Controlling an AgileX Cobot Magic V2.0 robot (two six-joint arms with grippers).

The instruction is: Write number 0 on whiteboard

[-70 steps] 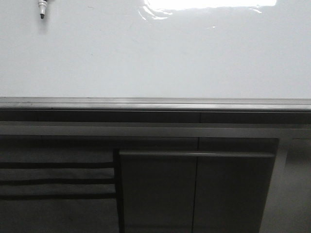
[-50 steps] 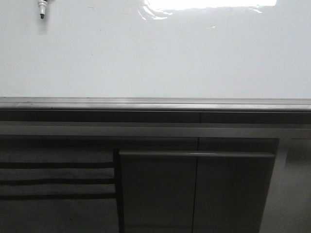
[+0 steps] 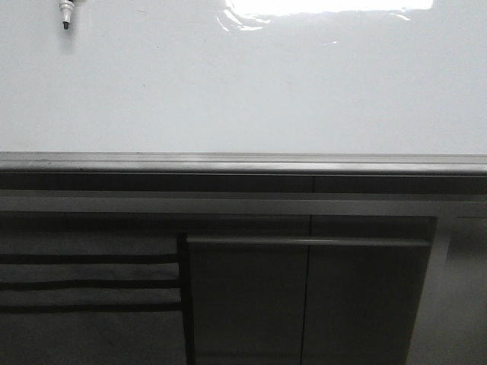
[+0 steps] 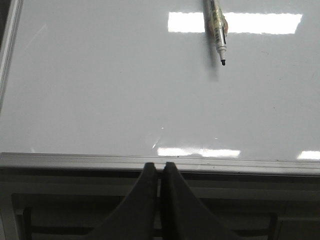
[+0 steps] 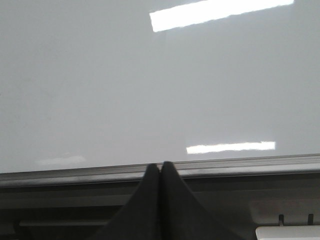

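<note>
Whiteboard (image 3: 243, 91) blank, glare along far edge. Uncapped marker (image 4: 218, 30) lying near far left corner. Left claw (image 4: 160, 170) clenched, empty; right claw (image 5: 160, 170) clenched, empty.

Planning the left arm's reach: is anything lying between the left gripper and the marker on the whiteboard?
Nothing visible does. From the left gripper, shut at the board's rail, only bare whiteboard lies before the marker.

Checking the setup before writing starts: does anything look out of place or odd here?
One thing: the marker lies uncapped on the whiteboard, tip bare, held by neither gripper. Both the left gripper and right gripper are shut and empty. No writing shows.
</note>
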